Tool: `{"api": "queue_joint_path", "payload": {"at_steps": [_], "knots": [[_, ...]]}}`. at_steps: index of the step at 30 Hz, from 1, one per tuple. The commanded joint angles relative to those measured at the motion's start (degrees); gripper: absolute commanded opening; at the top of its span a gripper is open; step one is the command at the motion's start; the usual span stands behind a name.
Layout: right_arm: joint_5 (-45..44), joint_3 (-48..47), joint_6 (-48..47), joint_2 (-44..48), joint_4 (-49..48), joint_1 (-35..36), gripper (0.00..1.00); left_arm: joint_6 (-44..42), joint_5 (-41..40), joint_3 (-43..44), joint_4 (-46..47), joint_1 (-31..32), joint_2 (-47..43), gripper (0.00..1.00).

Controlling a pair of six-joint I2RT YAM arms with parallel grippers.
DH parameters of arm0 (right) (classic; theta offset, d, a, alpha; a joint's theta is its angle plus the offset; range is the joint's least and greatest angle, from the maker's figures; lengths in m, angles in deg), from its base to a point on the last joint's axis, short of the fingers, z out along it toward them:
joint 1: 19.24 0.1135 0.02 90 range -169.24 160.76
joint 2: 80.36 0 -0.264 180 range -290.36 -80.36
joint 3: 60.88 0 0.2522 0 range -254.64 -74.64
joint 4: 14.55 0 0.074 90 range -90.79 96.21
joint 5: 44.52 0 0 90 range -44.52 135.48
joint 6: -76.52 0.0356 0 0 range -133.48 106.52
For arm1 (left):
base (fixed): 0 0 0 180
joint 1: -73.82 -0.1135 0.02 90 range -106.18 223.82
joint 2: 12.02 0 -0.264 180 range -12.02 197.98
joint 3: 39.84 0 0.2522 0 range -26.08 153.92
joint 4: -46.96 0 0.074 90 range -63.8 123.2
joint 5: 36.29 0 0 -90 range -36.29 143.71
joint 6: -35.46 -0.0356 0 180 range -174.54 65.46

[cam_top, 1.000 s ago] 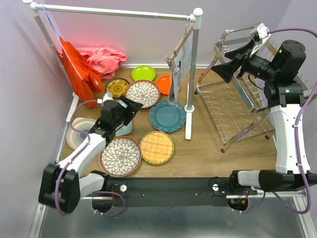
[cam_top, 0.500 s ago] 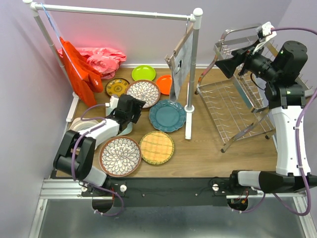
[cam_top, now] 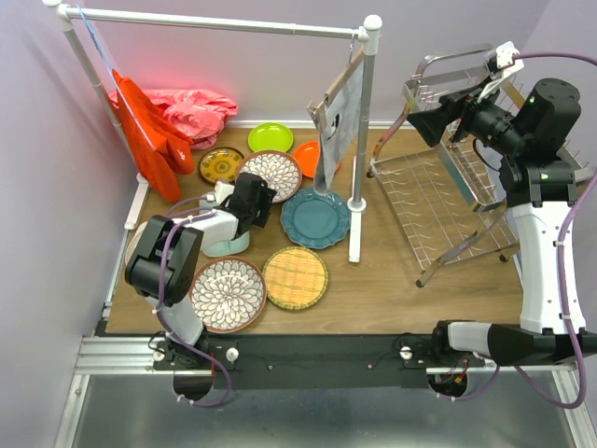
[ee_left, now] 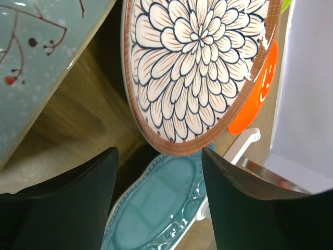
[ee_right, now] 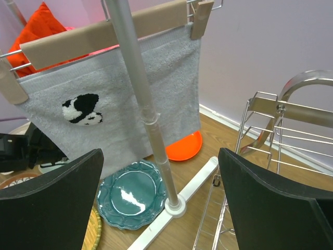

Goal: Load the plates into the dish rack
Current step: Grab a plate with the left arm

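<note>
Lately changed: left gripper [cam_top: 254, 201] has swung in toward the far floral plate [cam_top: 269, 175]; jaws spread, rim just ahead.
Right gripper [cam_top: 424, 121]: spread, empty, high beside dish rack [cam_top: 438, 201].
Rack load: no plates visible; first pickup looks imminent.

Pale lilac walls [cam_top: 280, 79] close in the desk [cam_top: 392, 280] beyond both pincers and on either outer side. The desk is brown wood grain, with a white skirting strip [ee_right: 223, 119] where it meets the far wall. A white pipe rail [cam_top: 224, 23] stands on the wood, its upright post between the left pincer [cam_top: 258, 201] and the right pincer [cam_top: 417, 126]. Behind them, past the desk's near edge, lies dull grey metal sheet [cam_top: 326, 420]. The light is even and the shadows are soft.
</note>
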Motion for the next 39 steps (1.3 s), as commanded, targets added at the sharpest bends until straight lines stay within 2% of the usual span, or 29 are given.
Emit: {"api": "queue_joint_path", "payload": {"at_steps": [1,16,26,29,33,39], "knots": [[-1.7,0.5,-0.1,1.1,0.3,-0.1,1.00,1.9,-2.6,2.8,0.3,0.1,3.4,0.72],[-3.0,-0.4,-0.5,0.7,0.3,-0.1,1.00,5.1,-2.9,7.2,-1.5,-1.9,10.0,0.64],[-4.0,-1.1,-0.8,0.6,0.3,-0.1,1.00,6.0,-2.9,9.7,-3.1,-2.9,12.2,0.50],[-4.1,-1.3,-0.8,0.5,0.3,-0.1,1.00,5.9,-2.4,10.1,-3.0,-3.0,12.7,0.42],[-3.8,-1.5,-0.8,0.6,0.3,-0.1,1.00,4.9,-1.9,10.3,-1.9,-3.2,12.3,0.21],[-3.8,-1.7,-0.7,0.4,0.3,-0.1,1.00,3.1,-1.1,9.4,1.0,-3.8,9.8,0.04]]}}
